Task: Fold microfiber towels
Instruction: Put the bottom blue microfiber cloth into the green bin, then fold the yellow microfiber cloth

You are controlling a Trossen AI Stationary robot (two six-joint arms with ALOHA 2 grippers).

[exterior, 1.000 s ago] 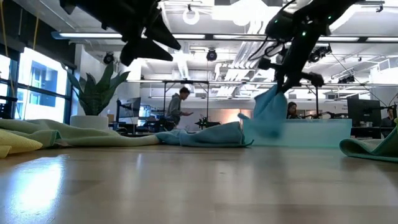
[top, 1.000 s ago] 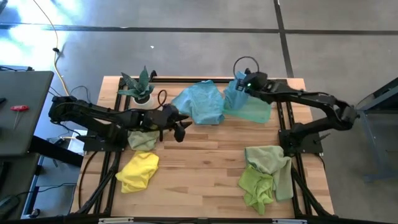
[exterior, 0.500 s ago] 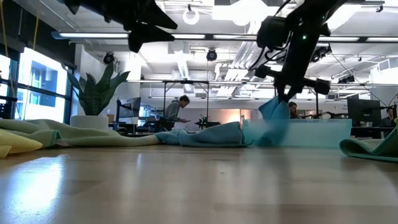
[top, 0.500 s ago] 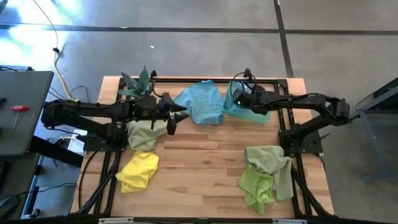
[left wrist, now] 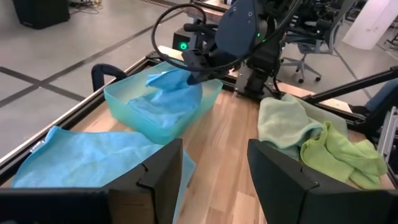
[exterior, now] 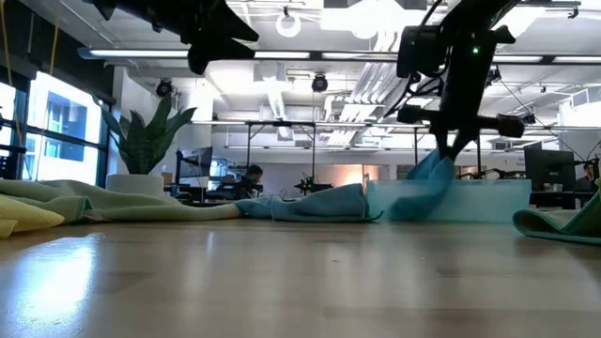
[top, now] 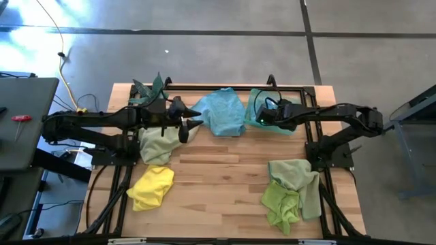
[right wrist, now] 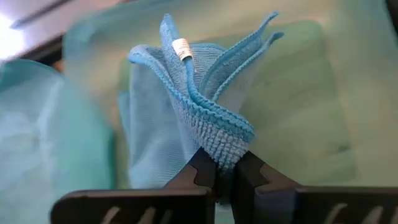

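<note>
One towel in hand: loose blue towel [right wrist: 199, 118], pinched in a bunch by the right gripper [right wrist: 222, 177], jaws nearly closed on it.
Position of held towel: over the teal bin [left wrist: 134, 115] at the far side of the table [top: 225, 170], lower end already inside the bin.
Left gripper [left wrist: 214, 171]: jaws part open, holding nothing, raised over the table between the sage towel [top: 158, 145] and the spread light blue towel [top: 221, 112].
Towels awaiting folding: light blue towel, flat but rumpled, just beside the bin; sage towel, crumpled, near the plant [top: 152, 90]; yellow towel [top: 152, 187], bunched at the near left; pale green towel [top: 294, 175] and lime towel [top: 281, 201], heaped together at the near right.
Progress, by judgement: early; one unfolded, bunched towel about to be deposited, five loose pieces not yet folded.
Bin contents beyond the held towel: cannot tell.
</note>
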